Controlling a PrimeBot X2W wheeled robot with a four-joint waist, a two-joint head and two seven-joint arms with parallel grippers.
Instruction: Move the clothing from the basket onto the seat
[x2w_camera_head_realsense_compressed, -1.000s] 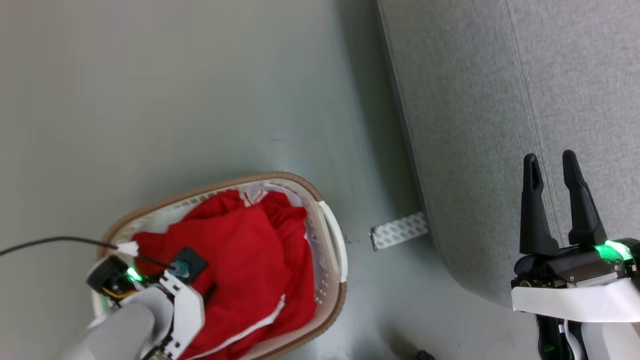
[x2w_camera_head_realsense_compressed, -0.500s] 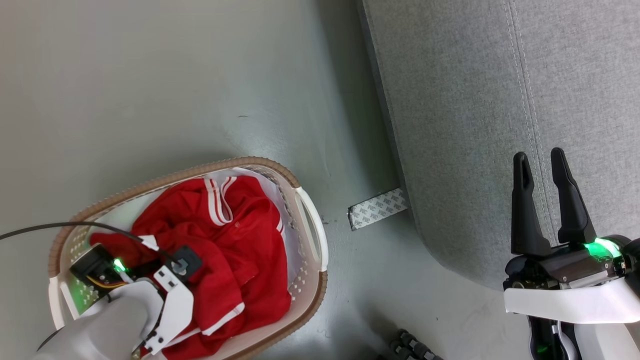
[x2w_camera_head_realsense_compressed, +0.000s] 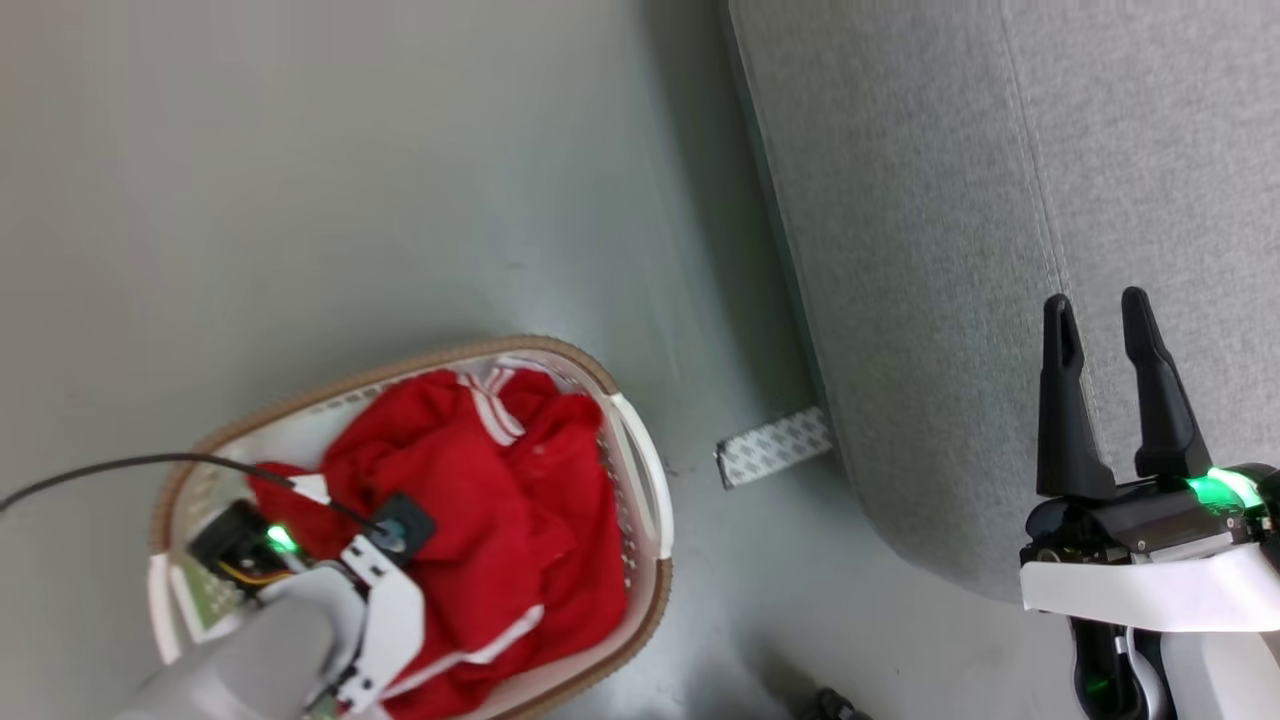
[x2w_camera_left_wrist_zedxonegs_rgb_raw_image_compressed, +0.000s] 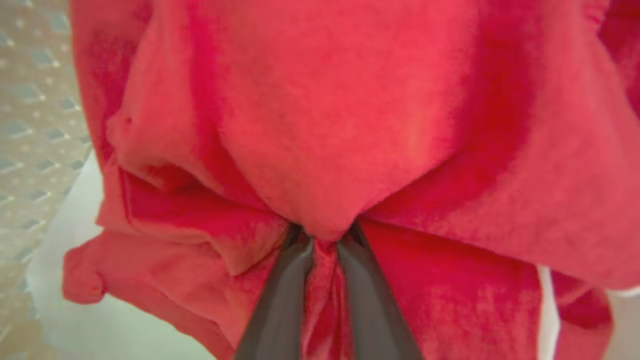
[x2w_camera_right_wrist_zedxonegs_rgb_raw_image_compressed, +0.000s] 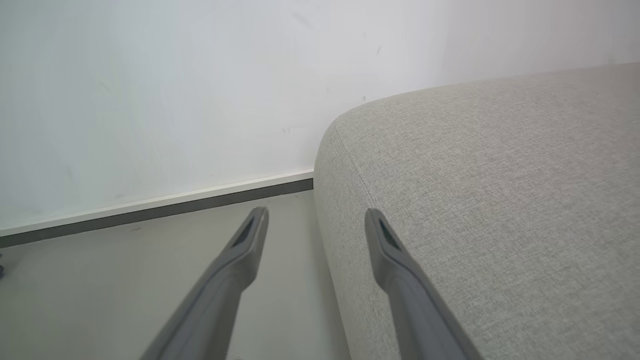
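The left gripper (x2w_camera_left_wrist_zedxonegs_rgb_raw_image_compressed: 326, 245) stands pinched nearly shut on a fold of the red clothing (x2w_camera_left_wrist_zedxonegs_rgb_raw_image_compressed: 350, 100), a ridge of cloth squeezed between its two dark fingers (x2w_camera_left_wrist_zedxonegs_rgb_raw_image_compressed: 280, 305) and bulging over their tips. In the head view the left wrist reaches down into the heap, a black cable (x2w_camera_head_realsense_compressed: 120, 465) trailing off to the left. The clothing (x2w_camera_head_realsense_compressed: 500, 500) lies wholly in the basket (x2w_camera_head_realsense_compressed: 560, 350), none of it on the seat (x2w_camera_head_realsense_compressed: 950, 250).

The heap is drawn up into a tighter mound than half a second ago: then the white-striped collar lay spread open near the basket's far end, now it is crumpled into a short flash of stripes near the far rim. A white-trimmed edge shows along the near side as before. The whole head view has shifted between pictures, so the camera has moved; the basket keeps its place on the grey floor (x2w_camera_head_realsense_compressed: 400, 200), near the patterned tape strip (x2w_camera_head_realsense_compressed: 772, 450) at the foot of the seat.

The right gripper (x2w_camera_head_realsense_compressed: 1097, 300) hangs with jaws apart and empty, as in both earlier pictures, over the seat's rounded edge. From its wrist, its fingers (x2w_camera_right_wrist_zedxonegs_rgb_raw_image_compressed: 240, 260) frame the seat (x2w_camera_right_wrist_zedxonegs_rgb_raw_image_compressed: 500, 200) corner, the floor and a white wall (x2w_camera_right_wrist_zedxonegs_rgb_raw_image_compressed: 150, 100).
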